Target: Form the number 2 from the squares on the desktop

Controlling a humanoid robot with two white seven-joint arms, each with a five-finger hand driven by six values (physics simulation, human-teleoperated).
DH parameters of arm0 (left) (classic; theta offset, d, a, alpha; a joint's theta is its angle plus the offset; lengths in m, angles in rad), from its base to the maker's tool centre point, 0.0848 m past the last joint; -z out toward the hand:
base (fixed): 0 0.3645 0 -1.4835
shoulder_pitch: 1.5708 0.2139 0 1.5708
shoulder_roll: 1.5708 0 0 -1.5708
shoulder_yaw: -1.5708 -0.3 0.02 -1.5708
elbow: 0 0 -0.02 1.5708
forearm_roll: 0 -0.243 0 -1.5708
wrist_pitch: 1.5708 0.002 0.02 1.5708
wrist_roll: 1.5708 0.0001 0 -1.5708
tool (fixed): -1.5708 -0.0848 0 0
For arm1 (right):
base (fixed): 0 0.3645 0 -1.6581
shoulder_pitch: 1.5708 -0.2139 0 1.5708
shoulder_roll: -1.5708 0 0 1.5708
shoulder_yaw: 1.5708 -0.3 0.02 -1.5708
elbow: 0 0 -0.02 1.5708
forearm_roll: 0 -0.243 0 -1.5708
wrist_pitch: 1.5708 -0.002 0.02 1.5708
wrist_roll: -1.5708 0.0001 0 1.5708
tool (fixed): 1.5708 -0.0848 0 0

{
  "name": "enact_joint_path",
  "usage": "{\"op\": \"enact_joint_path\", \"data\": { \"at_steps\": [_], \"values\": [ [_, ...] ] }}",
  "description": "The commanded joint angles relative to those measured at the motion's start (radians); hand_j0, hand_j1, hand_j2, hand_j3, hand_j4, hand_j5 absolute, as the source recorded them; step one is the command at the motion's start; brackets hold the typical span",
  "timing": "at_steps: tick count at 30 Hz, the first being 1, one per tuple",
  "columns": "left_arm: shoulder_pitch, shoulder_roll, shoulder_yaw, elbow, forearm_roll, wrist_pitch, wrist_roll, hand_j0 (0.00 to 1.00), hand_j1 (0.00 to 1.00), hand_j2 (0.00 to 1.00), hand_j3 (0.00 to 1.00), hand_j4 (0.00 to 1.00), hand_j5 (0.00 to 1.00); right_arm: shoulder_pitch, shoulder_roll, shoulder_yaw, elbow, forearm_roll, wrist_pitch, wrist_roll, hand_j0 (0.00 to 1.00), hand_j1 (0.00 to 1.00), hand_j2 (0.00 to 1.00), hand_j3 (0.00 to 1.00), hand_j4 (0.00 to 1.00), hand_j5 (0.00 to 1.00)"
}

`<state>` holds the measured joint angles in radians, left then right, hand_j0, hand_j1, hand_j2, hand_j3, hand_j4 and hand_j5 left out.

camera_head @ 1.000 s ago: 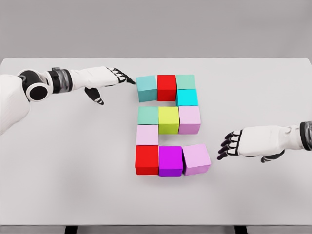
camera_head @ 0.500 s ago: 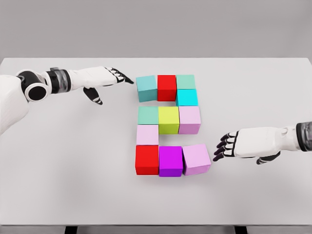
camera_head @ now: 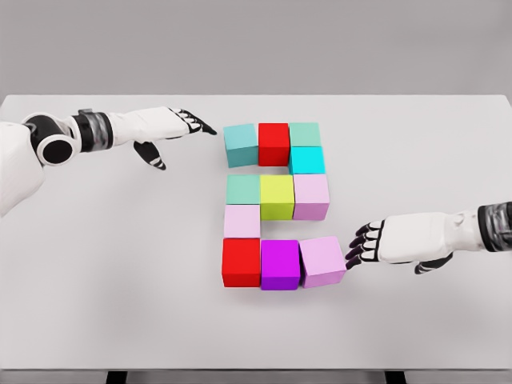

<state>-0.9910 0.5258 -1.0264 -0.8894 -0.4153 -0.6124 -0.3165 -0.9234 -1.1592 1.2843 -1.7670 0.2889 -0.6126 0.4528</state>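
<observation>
At 9 o'clock of the right hand, just beside its spread, empty fingertips, sits the skewed pale-pink cube. Left hand, fingers relaxed and empty, lies well apart, near the teal cube.

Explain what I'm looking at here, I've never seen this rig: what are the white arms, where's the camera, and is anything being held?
This is a simulator render from a camera on a humanoid robot's head, looking down at a white table. Coloured blocks sit in a shape like the number 2. The left hand hovers with its fingers open, apart from the teal top-left block. The right hand reaches toward the tilted pink bottom-right block, its fingertips at the block's edge. Neither hand holds anything.
</observation>
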Motion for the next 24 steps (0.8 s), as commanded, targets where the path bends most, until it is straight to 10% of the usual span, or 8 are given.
{"op": "enact_joint_path", "data": {
  "at_steps": [1, 24],
  "values": [
    [0.0, -0.001, 0.002, 0.0, 0.006, 0.002, 0.0, 1.0, 1.0, 1.0, 1.0, 1.0, 1.0, 0.0, 0.001, 0.0, 0.0, -0.005, 0.002, 0.0, 0.98, 0.98, 0.98, 0.98, 0.98, 0.98],
    [-0.002, -0.006, 0.002, 0.003, 0.004, 0.002, 0.0, 1.0, 1.0, 1.0, 1.0, 1.0, 1.0, 0.006, -0.033, -0.017, 0.004, -0.005, 0.002, 0.006, 0.98, 0.98, 0.98, 0.98, 0.98, 0.98]
  ]
}}
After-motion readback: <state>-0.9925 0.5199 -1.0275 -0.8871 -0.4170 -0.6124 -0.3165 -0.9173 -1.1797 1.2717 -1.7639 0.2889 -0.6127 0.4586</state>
